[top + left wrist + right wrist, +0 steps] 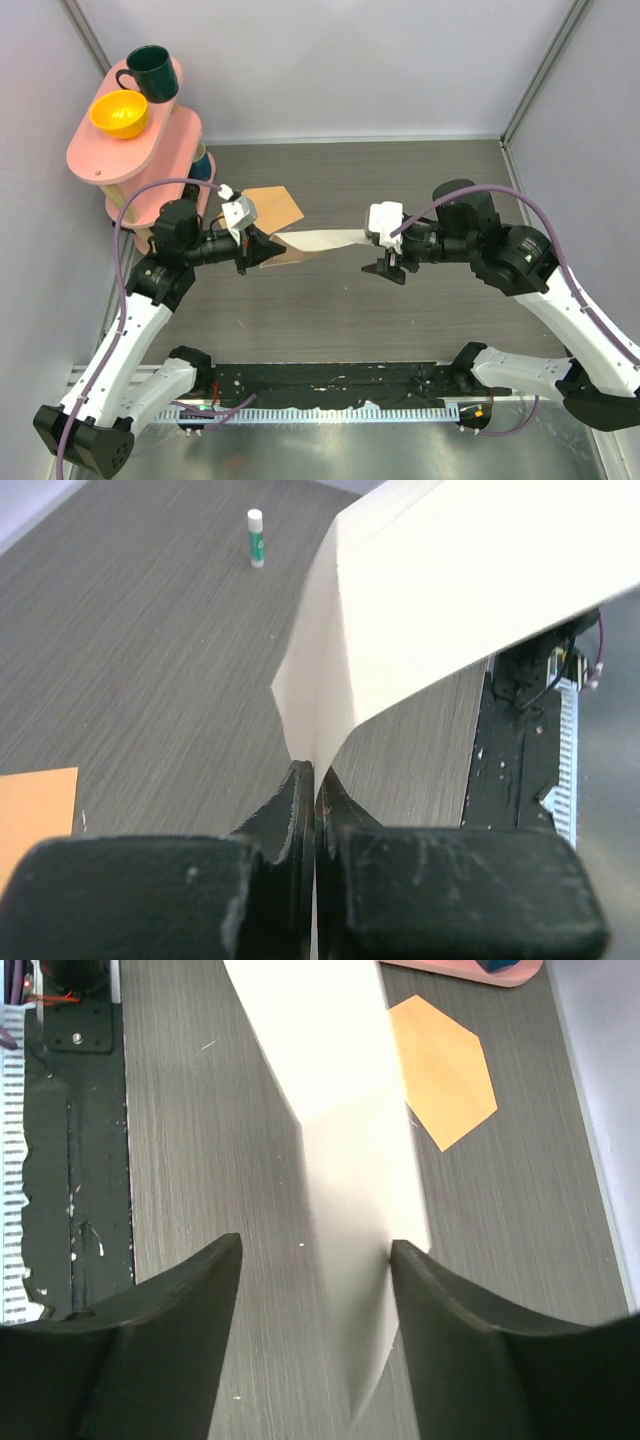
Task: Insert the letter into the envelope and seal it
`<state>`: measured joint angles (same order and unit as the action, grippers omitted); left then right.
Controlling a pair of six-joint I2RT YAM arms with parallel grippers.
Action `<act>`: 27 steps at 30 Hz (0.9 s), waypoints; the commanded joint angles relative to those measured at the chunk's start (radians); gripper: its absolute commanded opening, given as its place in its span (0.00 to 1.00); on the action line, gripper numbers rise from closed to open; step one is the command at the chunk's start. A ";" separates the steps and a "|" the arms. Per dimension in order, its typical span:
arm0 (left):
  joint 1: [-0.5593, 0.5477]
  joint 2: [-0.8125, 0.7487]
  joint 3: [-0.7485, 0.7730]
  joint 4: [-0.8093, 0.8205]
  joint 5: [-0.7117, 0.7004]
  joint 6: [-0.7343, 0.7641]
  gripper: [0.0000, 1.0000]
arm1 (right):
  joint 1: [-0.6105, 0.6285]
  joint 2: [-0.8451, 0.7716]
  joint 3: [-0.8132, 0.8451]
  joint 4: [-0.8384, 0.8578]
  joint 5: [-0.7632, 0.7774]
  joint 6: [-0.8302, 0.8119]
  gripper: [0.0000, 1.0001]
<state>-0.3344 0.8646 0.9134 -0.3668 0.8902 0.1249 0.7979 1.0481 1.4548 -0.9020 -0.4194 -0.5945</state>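
Note:
The cream letter (325, 241) hangs in the air between my two grippers, above the table. My left gripper (256, 248) is shut on its left end; in the left wrist view the jaws (315, 775) pinch a corner of the folded sheet (450, 610). My right gripper (386, 256) is open around the right end; in the right wrist view the letter (340, 1110) runs between the fingers (315, 1250), its edge against the right finger. The tan envelope (275, 209) lies flat on the table behind the left gripper. It also shows in the left wrist view (35, 815) and the right wrist view (445, 1070).
A glue stick (256, 537) stands upright on the table beyond the letter. A pink two-tier shelf (130, 150) at the back left holds a green mug (150, 72) and a yellow bowl (119, 113). A black rail (330, 385) runs along the near edge.

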 commanded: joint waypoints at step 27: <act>-0.015 0.048 0.176 -0.401 0.067 0.544 0.00 | -0.052 -0.191 0.076 -0.440 0.014 0.223 0.80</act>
<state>-0.3386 0.9051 1.0336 -0.5976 0.9810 0.4099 0.7563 0.8986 1.4456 -1.1828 -0.4644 -0.3614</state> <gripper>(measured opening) 0.012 0.788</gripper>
